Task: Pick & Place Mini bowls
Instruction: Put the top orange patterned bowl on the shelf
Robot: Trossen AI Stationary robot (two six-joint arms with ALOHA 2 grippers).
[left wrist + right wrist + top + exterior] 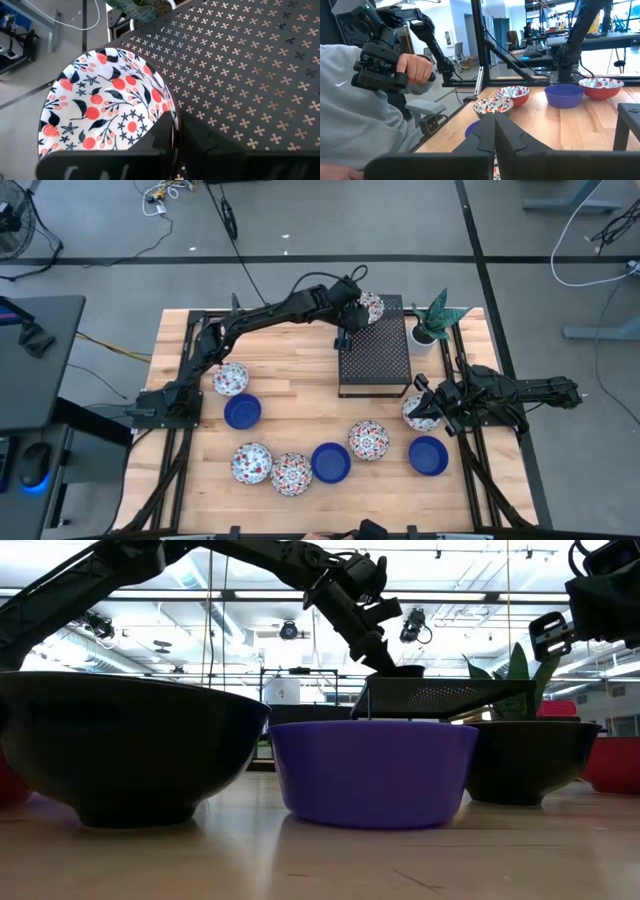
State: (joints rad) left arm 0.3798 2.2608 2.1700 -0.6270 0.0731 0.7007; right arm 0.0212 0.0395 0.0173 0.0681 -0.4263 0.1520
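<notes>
Counting nine mini bowls: three blue [242, 412], six floral [230, 378]. Sitting mostly along the surface's [300, 360] near edge. Left gripper [352, 308] fingers pinching one floral bowl [107, 112] beside the perforated black stand [375, 350]; right gripper [432, 402] fingers shut and empty above another [418, 414] near the right edge. Reading no labels.

Table [300, 360]: we see pale wood planks, smooth, with a light sheen.
Stand [375, 350]: dark matt metal, we think, punched through with small cross-shaped holes.
Floral bowl [107, 107]: glossy glazed ceramic.
Blue bowl [372, 772]: smooth, softly shiny.
Sleeve [355, 115]: we read grey cloth.
</notes>
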